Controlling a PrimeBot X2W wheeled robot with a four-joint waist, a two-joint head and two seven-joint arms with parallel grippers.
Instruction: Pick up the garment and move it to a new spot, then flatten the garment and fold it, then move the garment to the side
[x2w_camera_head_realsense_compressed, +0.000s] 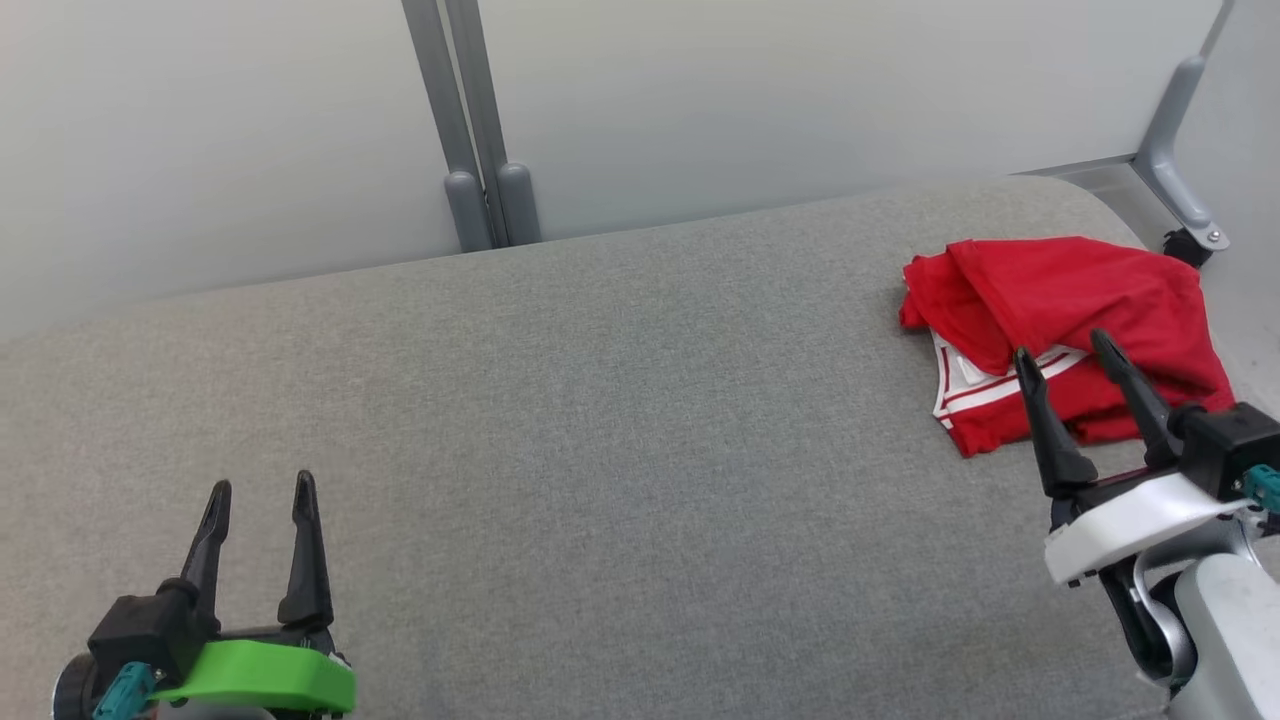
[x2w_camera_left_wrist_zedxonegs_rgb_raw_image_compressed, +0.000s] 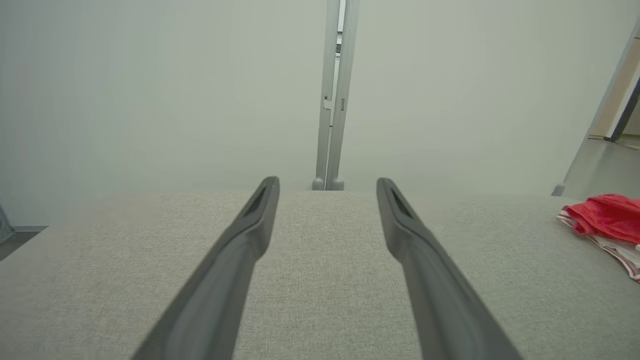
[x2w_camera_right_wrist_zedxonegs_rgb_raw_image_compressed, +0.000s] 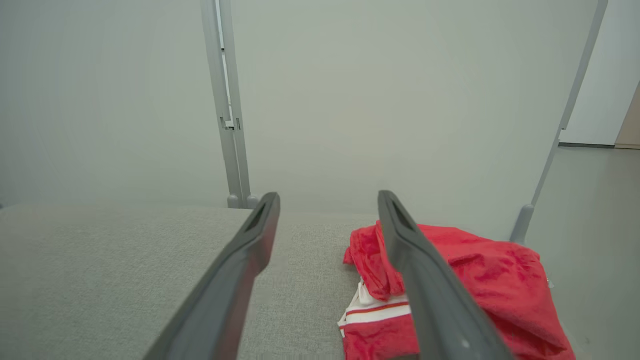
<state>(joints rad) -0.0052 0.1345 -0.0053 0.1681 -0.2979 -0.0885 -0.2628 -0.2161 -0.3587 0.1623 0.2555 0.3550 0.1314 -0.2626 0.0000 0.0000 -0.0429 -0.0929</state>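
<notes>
**Head view: red garment at the counter's right end, both tools open and empty**

**Item.** Garment (x2w_camera_head_realsense_compressed: 1080, 285), red with white banding.

**Location.** On the grey cloth-covered counter (x2w_camera_head_realsense_compressed: 600, 420), at its far right end, close to the rear and right edges.

**Condition.** Lies in uneven layers, with a red flap thrown over a white-striped portion. It is creased and its edges are not squared. It is neither spread flat nor in a tidy fold.

**Right tool** (x2w_camera_head_realsense_compressed: 1061, 344). Fingers stand wide apart with nothing between them, just on the near side of the garment. The tips overlap the garment's near edge in the head view. They are held higher than the cloth and do not touch it.

**Left tool** (x2w_camera_head_realsense_compressed: 262, 482). Fingers are likewise spread and hold nothing. It sits over the counter's near left, well apart from the garment.

**Surroundings.** Pale partition panels (x2w_camera_head_realsense_compressed: 800, 100) joined by a grey post (x2w_camera_head_realsense_compressed: 470, 120) stand behind the counter.

**Progress, as judged.**
- The garment sits at one side of the counter, which is where the task's last clause would leave it.
- The same heap would also pass for a crumpled garment waiting to be lifted to a new spot.
- The loose, unsquared layers look more like a rough bundle than a finished fold, but one moment does not settle it.
- On the early reading, moving, flattening, folding and setting aside are all left to do. On the late reading, little or nothing is left.
</notes>
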